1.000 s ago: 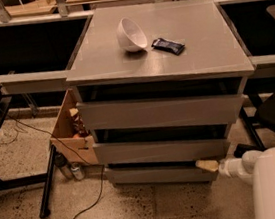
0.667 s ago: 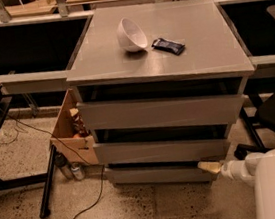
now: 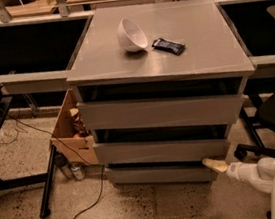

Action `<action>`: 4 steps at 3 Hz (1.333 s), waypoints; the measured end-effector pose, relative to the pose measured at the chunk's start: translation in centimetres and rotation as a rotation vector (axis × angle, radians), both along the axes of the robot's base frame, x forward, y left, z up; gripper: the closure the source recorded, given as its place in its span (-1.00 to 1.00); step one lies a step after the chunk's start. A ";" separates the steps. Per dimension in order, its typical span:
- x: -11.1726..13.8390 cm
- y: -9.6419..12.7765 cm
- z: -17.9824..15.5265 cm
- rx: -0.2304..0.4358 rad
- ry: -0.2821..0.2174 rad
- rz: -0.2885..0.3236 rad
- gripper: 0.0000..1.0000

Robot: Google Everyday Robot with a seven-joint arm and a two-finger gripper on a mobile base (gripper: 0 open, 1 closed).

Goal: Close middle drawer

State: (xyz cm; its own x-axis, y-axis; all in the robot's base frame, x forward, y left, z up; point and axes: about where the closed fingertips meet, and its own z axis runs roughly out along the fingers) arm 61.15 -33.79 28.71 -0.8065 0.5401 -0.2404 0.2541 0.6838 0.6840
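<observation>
The grey cabinet [image 3: 159,43] has three drawers. The middle drawer [image 3: 160,150] is a wide, shallow grey drawer with a flat handleless front, and it stands slightly out with a dark gap above it. My gripper [image 3: 211,164] is low at the right, its pale tip just below the middle drawer's right corner, against the top right edge of the lowest drawer [image 3: 158,174]. My white arm [image 3: 267,177] reaches in from the lower right corner.
A white bowl [image 3: 130,34] lies tipped on the cabinet top beside a dark wrapped bar [image 3: 168,46]. A cardboard box [image 3: 72,132] with cans [image 3: 70,168] stands left of the cabinet. A cable [image 3: 87,209] runs over the floor. A black chair base [image 3: 269,132] stands right.
My gripper and arm have shifted a little to the right and slightly down along the cabinet's lower right corner. The drawers have not visibly moved.
</observation>
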 end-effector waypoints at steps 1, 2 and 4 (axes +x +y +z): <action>0.1 0.2 0.7 0.096 -0.010 -0.023 -1.00; 0.6 0.7 1.4 0.160 -0.007 -0.040 -1.00; 2.2 1.9 3.4 0.200 0.008 -0.053 -1.00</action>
State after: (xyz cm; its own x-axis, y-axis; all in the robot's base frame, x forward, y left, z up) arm 63.31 -31.91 32.13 -0.7774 0.6180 -0.1174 0.2922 0.5200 0.8026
